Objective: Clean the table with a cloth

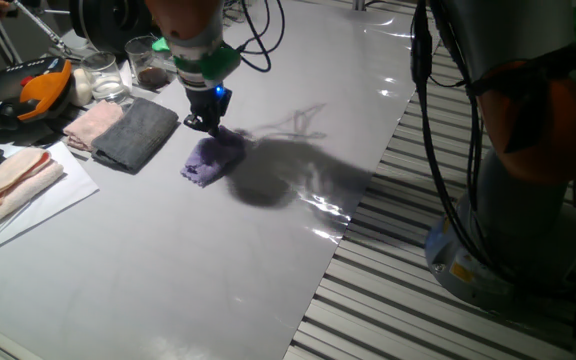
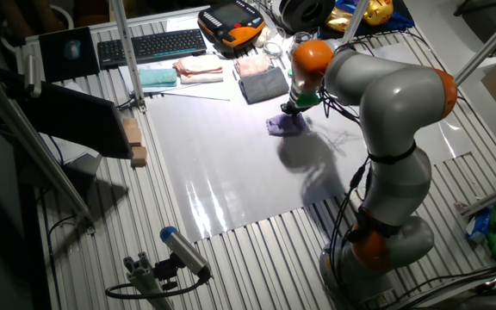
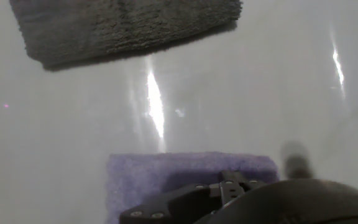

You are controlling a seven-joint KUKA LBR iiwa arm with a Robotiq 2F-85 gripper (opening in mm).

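The lavender cloth [image 1: 206,162] [image 2: 284,126] lies crumpled on the glossy pale table [image 1: 218,270] [image 2: 222,164], toward its far side. My gripper [image 1: 208,126] [image 2: 292,109] points straight down just above the cloth's far edge, its fingers closed and empty. In the hand view the cloth [image 3: 148,177] fills the bottom of the frame under the dark gripper [image 3: 229,186], with bare table [image 3: 260,93] beyond. The fingertips themselves are hidden by the hand body.
A dark grey folded cloth [image 1: 138,133] [image 2: 263,85] [image 3: 123,25] lies just past the lavender one. Pink folded cloths [image 1: 93,125] [image 1: 13,180], glass jars [image 1: 103,75] and a keyboard [image 2: 151,43] stand behind. Slatted grating [image 1: 398,280] borders the table edge.
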